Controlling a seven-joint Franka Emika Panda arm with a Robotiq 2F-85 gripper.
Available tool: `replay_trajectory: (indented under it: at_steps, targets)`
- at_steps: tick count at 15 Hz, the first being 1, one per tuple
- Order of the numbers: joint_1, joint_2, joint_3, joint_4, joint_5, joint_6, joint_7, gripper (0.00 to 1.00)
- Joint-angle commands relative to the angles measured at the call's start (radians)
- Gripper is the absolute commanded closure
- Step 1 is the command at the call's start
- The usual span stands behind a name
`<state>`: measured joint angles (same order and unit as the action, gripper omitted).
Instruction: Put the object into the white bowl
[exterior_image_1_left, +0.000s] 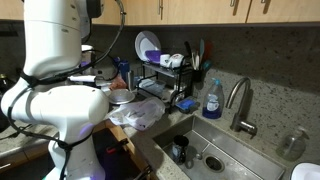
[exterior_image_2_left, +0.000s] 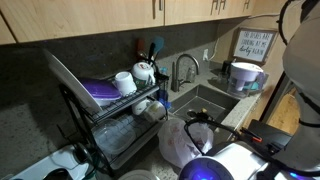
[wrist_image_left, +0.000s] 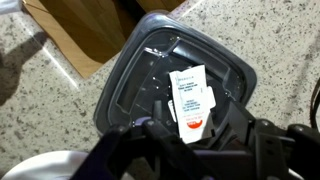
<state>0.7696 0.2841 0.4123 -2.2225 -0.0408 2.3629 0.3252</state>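
Note:
In the wrist view a white sachet with red print (wrist_image_left: 190, 103) stands out against a black plastic tray (wrist_image_left: 135, 70) on the speckled counter. My gripper (wrist_image_left: 192, 135) is right over the tray, its dark fingers on either side of the sachet's lower end, and it is open. A white rounded rim (wrist_image_left: 45, 165) at the lower left may be the white bowl. In the first exterior view the arm (exterior_image_1_left: 60, 95) hides the gripper and the sachet.
Brown cabinetry lies below the counter's edge beyond the tray. A crumpled plastic bag (exterior_image_1_left: 135, 112) sits by the sink (exterior_image_1_left: 215, 150). A dish rack (exterior_image_2_left: 115, 115) with plates and cups stands on the counter, with a faucet (exterior_image_2_left: 180, 70) behind the sink.

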Motion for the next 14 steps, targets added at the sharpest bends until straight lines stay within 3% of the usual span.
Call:
replay_trajectory:
  at_steps: [1, 6, 13, 14]
  targets:
    - [0.013, -0.016, -0.006, -0.024, -0.004, -0.008, 0.024, 0.16]
    - [0.014, 0.016, -0.015, -0.021, -0.006, -0.011, 0.022, 0.31]
    - [0.021, 0.056, -0.021, -0.01, -0.008, -0.02, 0.023, 0.27]
    - [0.022, 0.058, -0.022, -0.01, -0.009, -0.021, 0.024, 0.45]
